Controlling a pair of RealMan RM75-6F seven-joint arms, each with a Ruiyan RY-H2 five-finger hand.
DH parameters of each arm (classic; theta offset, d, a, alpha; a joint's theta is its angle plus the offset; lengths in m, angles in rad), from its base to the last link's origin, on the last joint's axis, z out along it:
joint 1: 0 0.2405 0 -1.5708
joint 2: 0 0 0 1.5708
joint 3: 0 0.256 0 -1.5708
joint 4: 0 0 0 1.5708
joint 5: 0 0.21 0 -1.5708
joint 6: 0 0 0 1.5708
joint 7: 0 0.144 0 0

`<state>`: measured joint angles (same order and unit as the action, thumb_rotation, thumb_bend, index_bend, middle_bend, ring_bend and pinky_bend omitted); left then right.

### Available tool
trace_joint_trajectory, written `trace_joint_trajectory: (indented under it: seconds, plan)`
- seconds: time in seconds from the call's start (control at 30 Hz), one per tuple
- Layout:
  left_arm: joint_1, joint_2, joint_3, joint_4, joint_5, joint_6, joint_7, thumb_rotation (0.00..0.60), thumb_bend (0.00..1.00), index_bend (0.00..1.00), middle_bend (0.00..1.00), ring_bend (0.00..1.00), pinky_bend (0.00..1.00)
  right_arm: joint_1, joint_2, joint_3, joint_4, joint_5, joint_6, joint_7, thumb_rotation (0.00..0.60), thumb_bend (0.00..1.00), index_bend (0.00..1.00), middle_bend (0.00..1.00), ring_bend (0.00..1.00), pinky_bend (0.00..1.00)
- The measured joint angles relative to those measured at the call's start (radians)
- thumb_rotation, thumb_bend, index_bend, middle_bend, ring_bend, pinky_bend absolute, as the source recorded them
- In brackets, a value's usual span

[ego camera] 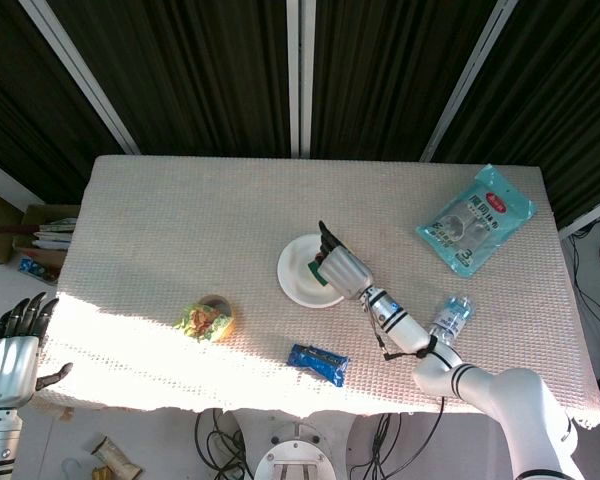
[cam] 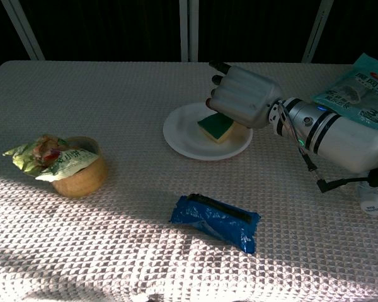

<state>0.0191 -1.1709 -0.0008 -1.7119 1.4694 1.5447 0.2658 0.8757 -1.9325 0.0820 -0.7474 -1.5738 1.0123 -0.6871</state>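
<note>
A white plate [ego camera: 292, 282] [cam: 184, 135] sits near the middle of the table. A green and yellow sponge [ego camera: 317, 268] [cam: 218, 128] lies flat on it. My right hand [ego camera: 342, 268] [cam: 242, 97] is over the plate's right half, fingers curled down onto the sponge and holding it against the plate. My left hand [ego camera: 10, 350] hangs off the table's front left corner, fingers spread, holding nothing; the chest view does not show it.
A wooden bowl with a green snack packet [ego camera: 208, 320] [cam: 62, 160] stands at the left. A blue packet [ego camera: 318, 362] [cam: 215, 220] lies near the front edge. A water bottle [ego camera: 450, 318] lies by my right forearm. A teal bag [ego camera: 477, 218] [cam: 359, 85] is at the back right.
</note>
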Motion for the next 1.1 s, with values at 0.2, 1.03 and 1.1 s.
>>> trace_joint_trajectory:
  seconds: [0.2,1.03,1.1]
  plan:
    - [-0.004,0.001,-0.003,-0.002,0.003,-0.003,0.002,0.6,0.09,0.13,0.06,0.06,0.14,-0.004,0.023,0.023,-0.042,0.003,0.054,0.04,0.6,0.34,0.7,0.5,0.22,0.0]
    - [-0.005,0.0,-0.004,-0.011,0.014,0.0,0.013,0.6,0.09,0.13,0.06,0.06,0.14,-0.01,0.002,0.012,-0.023,0.005,0.079,0.081,0.6,0.35,0.7,0.51,0.23,0.0]
    - [-0.004,0.0,-0.003,-0.012,0.015,0.001,0.014,0.6,0.09,0.13,0.06,0.06,0.14,-0.009,-0.009,0.006,-0.017,0.003,0.067,0.073,0.6,0.35,0.7,0.51,0.23,0.0]
